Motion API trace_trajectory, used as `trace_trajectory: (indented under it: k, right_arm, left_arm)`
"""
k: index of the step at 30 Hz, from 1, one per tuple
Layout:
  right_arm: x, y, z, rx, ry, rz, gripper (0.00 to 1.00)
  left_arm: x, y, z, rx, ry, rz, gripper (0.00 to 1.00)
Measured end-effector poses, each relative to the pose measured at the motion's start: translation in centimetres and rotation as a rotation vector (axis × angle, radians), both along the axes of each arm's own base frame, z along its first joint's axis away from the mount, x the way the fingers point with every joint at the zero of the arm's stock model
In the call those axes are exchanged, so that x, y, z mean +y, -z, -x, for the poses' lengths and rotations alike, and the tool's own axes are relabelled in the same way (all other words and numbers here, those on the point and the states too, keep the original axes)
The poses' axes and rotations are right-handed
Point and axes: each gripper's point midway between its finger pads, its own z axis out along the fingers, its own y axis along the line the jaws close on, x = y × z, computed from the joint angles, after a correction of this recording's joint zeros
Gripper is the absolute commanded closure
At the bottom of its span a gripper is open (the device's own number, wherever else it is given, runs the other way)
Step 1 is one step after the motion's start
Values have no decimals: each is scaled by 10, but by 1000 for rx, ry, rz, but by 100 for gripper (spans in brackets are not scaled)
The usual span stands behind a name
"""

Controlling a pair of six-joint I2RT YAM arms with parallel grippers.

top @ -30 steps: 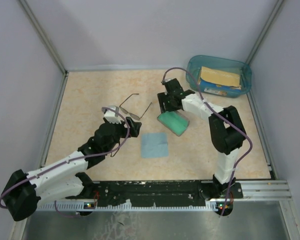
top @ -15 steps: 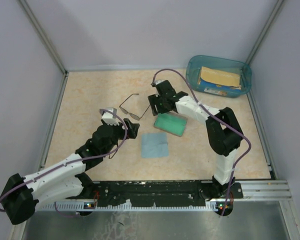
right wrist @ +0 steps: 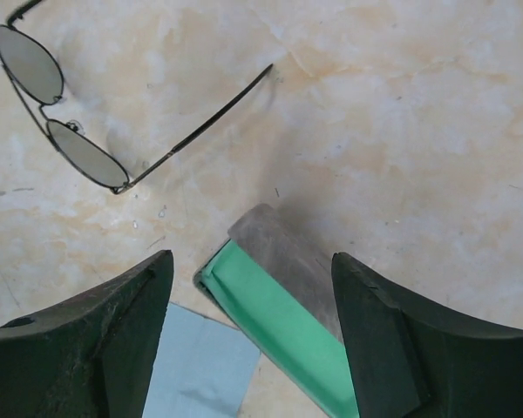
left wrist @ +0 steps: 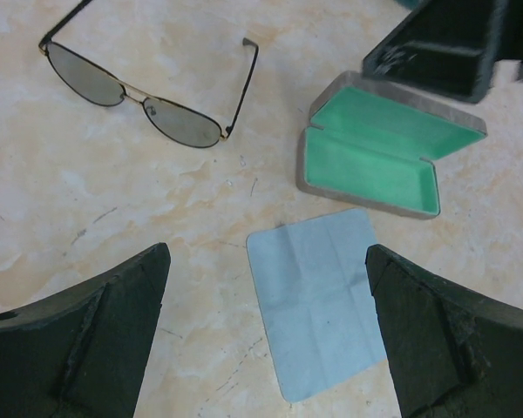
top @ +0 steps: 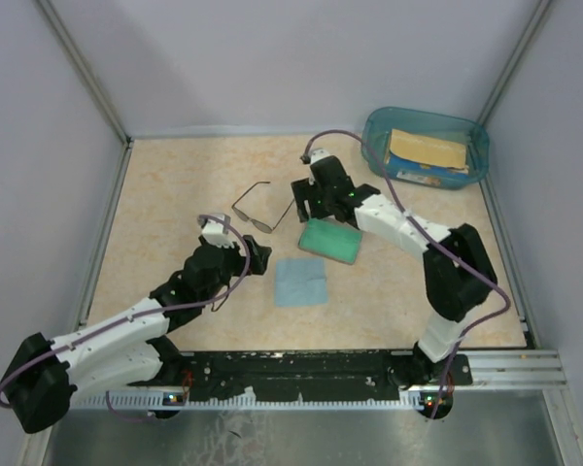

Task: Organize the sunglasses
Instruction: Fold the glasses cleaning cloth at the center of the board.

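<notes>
Running along the near edge, a black rail (top: 291,367) carries two arms over a beige marbled table (top: 175,184) boxed in by plain pale walls (top: 272,58) on the left, far and right sides. On the table lie one cloth, one case, one pair of sunglasses and one bin. Nearest is the left gripper (left wrist: 264,257), near left of centre, its jaws spread wide with nothing between them. Just right of it the light blue cloth (top: 301,282) lies flat. Just beyond the cloth sits the case (top: 330,241), lid open and green lining up. The sunglasses (left wrist: 181,122) rest on the table left of the case and beyond the cloth, touching neither, temples unfolded and pointing far. The right gripper (right wrist: 251,259) hangs over the case's far left corner, fingers apart and gripping nothing. At the far right corner stands the blue bin (top: 372,146) holding something flat and tan (top: 426,152); what it is cannot be made out. From above, the right gripper hides little of the case's far edge. The left wrist view cuts off one temple tip, and the right wrist view shows only part of the case and a corner of the cloth.
</notes>
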Motion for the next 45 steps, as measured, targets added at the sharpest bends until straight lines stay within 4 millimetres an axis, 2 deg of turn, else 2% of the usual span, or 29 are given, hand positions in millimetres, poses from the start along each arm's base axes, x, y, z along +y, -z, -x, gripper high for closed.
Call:
trace_trajectory:
  k: [6,9,12,18,22,29,36,45]
  right_arm:
    - [-19,-56,24,-130,29,-111,36]
    - [-30,-68,46,-166,33,-180,44]
    - [-37,-59,70,-151,35,-210,46]
    - [-34,-9,121,-39,-11,-198,51]
    - [-31,17,141,24,-27,-197,52]
    - [-21,43,170,85,-73,-216,52]
    - [-13,59,186,119,-102,-249,52]
    - [-1,72,186,141,-107,-272,52]
  left_arm:
    - [-6,22,2,60,28,-32,1]
    - [-11,32,3,85,49,-46,1]
    - [-16,43,4,112,71,-60,1]
    - [-22,59,6,155,98,-84,1]
    - [-24,59,5,158,104,-83,0]
    - [-25,51,3,144,96,-73,0]
    - [-22,38,2,111,80,-50,0]
    - [-19,37,2,109,71,-51,0]
